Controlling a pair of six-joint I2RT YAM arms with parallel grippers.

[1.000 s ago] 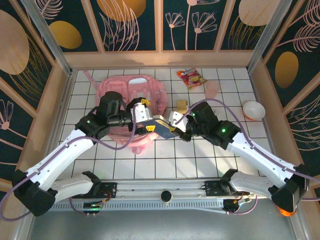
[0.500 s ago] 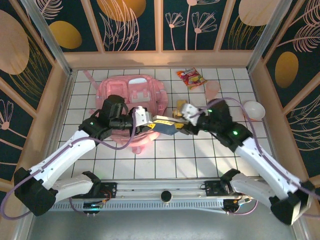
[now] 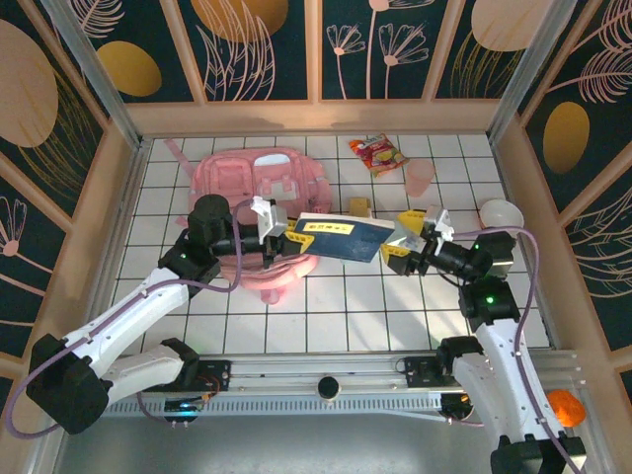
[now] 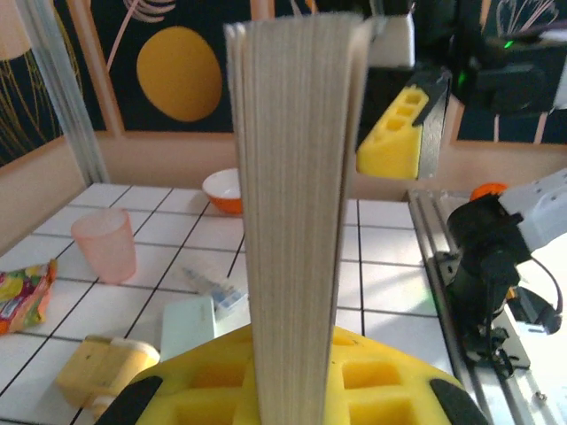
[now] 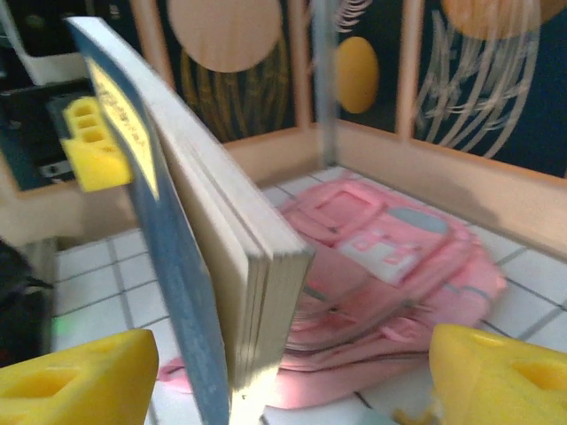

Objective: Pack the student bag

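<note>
- **Left gripper** (image 3: pixel 279 237): the jaws are pinching one short end of the blue book (image 3: pixel 341 237). They are holding it out in the air between the two arms, cover turned up toward the overhead camera.
- **Right gripper** (image 3: pixel 397 237): the jaws are standing spread around the book's other end. Its wrist view is showing a clear gap on one side, so it is probably bearing no weight.
- **Student bag** (image 3: pixel 259 183): it is lying flat on the white tiles at back left, pockets up, just beyond the left wrist. Whether its main opening is unzipped cannot be told.
- **Purpose, as judged:** the one-ended hold is leaving the book's free end free for the right gripper to take.
- **Loose items:** the snack packet (image 3: pixel 378 154), pink cup (image 3: pixel 420 176) and bowl (image 3: pixel 501 215) are sitting at back right, apart from the bag.
</note>
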